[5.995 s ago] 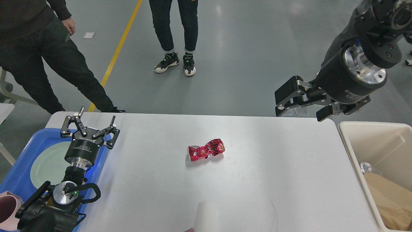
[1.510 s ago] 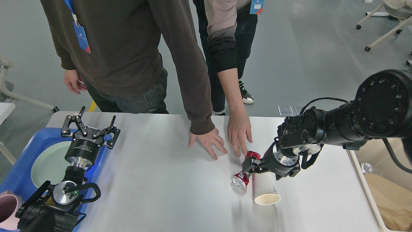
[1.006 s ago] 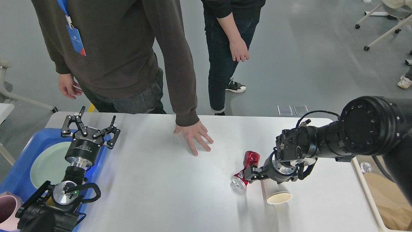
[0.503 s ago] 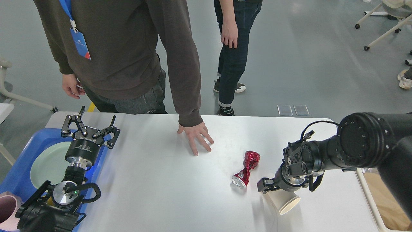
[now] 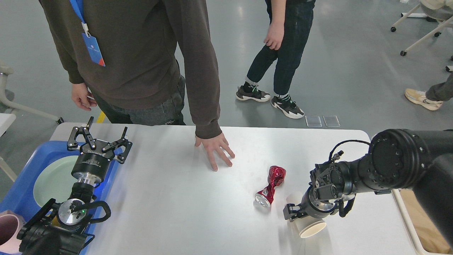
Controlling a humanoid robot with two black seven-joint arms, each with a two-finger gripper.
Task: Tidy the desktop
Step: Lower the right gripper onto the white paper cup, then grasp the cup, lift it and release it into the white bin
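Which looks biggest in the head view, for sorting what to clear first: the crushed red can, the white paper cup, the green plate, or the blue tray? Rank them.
1. blue tray, partly cut off by the frame edge
2. green plate, partly hidden by the left arm
3. crushed red can and white paper cup: look alike in size; the right tool covers part of the cup, so no ranking.

Bright, even overhead light fills the room — no dim corners. The white desktop [image 5: 170, 212] shows a soft sheen and only faint, short shadows under the person's hand [image 5: 216, 150] and the crushed red can [image 5: 270, 186]. The grey floor [image 5: 354, 53] carries pale, blurred reflections. Focus is sharp throughout — straight lines bow slightly toward the edges.
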